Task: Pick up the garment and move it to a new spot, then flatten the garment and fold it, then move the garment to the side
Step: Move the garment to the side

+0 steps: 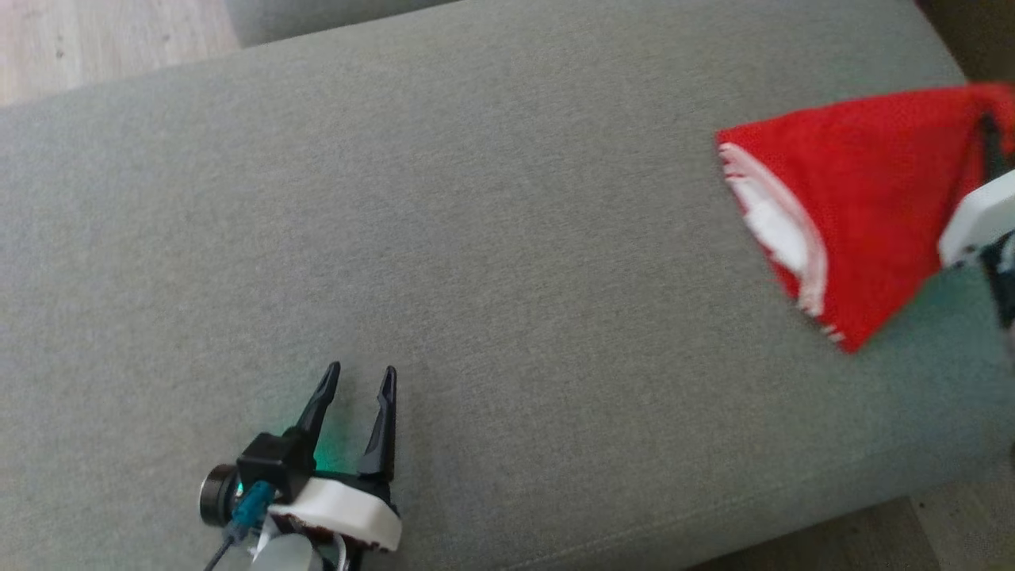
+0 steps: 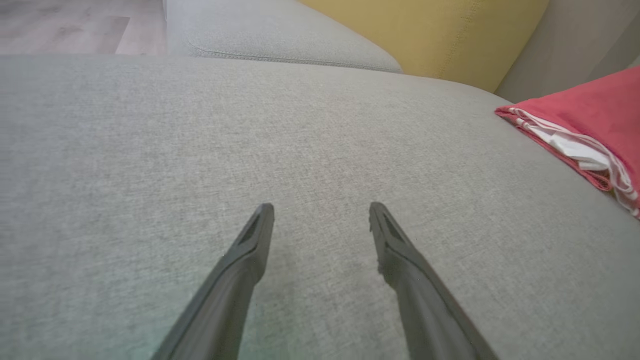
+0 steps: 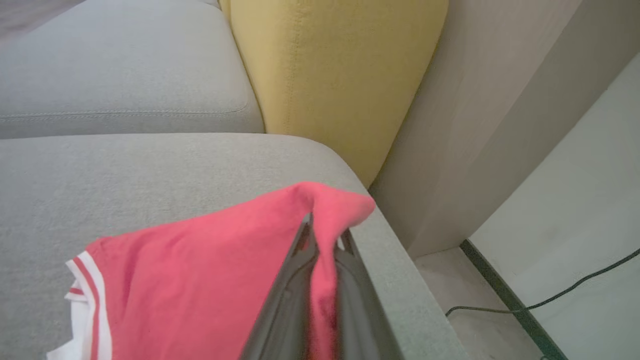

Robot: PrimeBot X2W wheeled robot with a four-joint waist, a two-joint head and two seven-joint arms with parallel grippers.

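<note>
The red garment (image 1: 856, 214) is at about 3 o'clock in the head view, at the right end of the grey sofa cushion (image 1: 507, 238). It is folded into a rough triangle. Its white striped trim (image 1: 781, 222) runs along the edge that faces 8 o'clock, and its lowest corner points to 6 o'clock.

The right end effector (image 1: 987, 151) sits at the garment's 2 o'clock corner. In the right wrist view that end effector (image 3: 325, 235) has its two dark fingers pinched together on a raised fold of the cloth (image 3: 200, 280), which drapes away from the grip toward 8 o'clock.

At 12 o'clock from the grip stands a yellow cushion (image 3: 340, 75). A dark cable (image 3: 575, 290) lies on the pale floor toward 4 o'clock.

The left end effector (image 1: 361, 371) is well apart from the garment, at 7 o'clock in the head view. Its fingers are spread wide over bare grey fabric and hold nothing. In the left wrist view the left end effector (image 2: 320, 207) points to 12 o'clock, and the garment (image 2: 590, 115) lies at 2 o'clock. Wooden floor (image 1: 79, 40) shows at 10 o'clock in the head view.
</note>
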